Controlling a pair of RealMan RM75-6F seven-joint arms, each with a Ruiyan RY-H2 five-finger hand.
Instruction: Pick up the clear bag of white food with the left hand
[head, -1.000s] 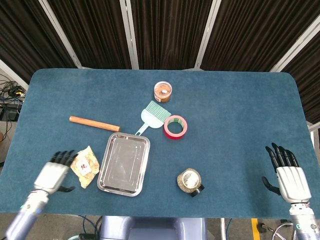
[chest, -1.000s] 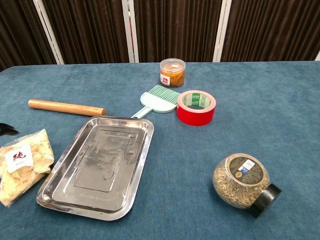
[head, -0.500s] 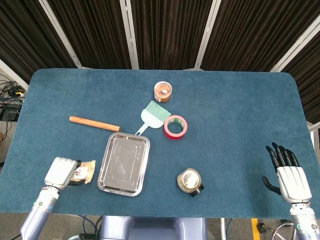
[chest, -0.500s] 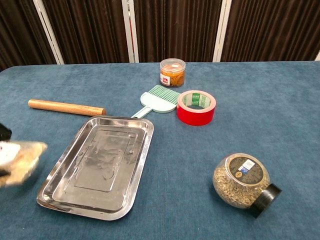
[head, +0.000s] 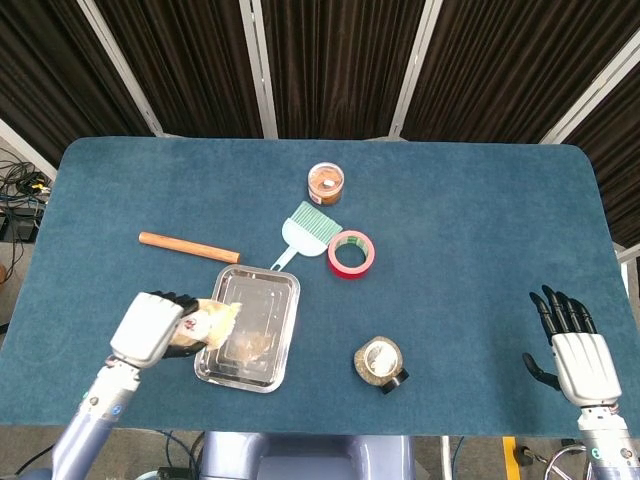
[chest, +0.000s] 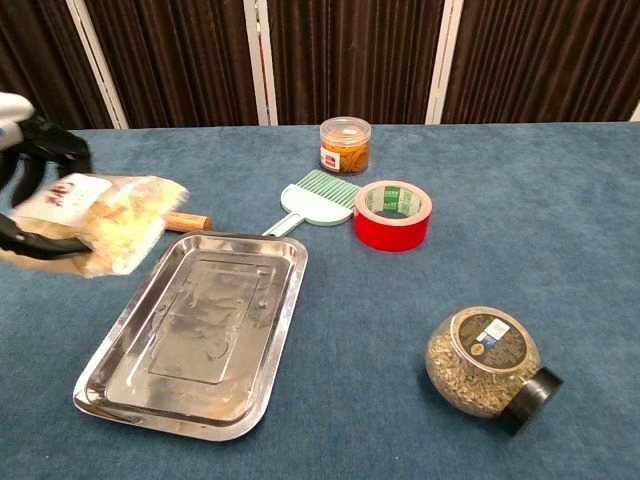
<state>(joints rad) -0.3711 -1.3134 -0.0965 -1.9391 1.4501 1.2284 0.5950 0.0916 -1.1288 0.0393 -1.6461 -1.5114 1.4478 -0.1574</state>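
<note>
Left hand (chest: 28, 190) closed around the clear bag of white food (chest: 105, 220), holding it in the air above the blue table (head: 450, 250). In the chest view the dark fingers (chest: 50, 150) wrap over the labelled end of the bag, so the loose, filled end hangs free toward the right and sags slightly under its own weight. The grip at one end appears to be what lets the pouch droop rather than lie flat; whether the thumb bears on the underside cannot be told, since the bag hides it.

In the head view the left hand (head: 150, 328) sits at the near-left edge of the steel tray (head: 262, 360), and the bag (head: 213, 321) reaches over the tray's left rim without resting on it. The tray is empty apart from reflections on its floor. With the bag clear of the cloth, the pick-up itself looks complete.

Beyond the tray lie a wooden rolling pin (head: 188, 246), partly screened by the bag in the chest view, a small green brush (head: 308, 228), a roll of red tape (head: 351, 253) and a lidded jar of orange snacks (head: 325, 184). A glass seed jar (head: 380, 362) lies on its side near the front edge.

Right hand (head: 577, 350) rests far to the right, fingers spread and holding nothing, well apart from every object; it has no part in this task.
</note>
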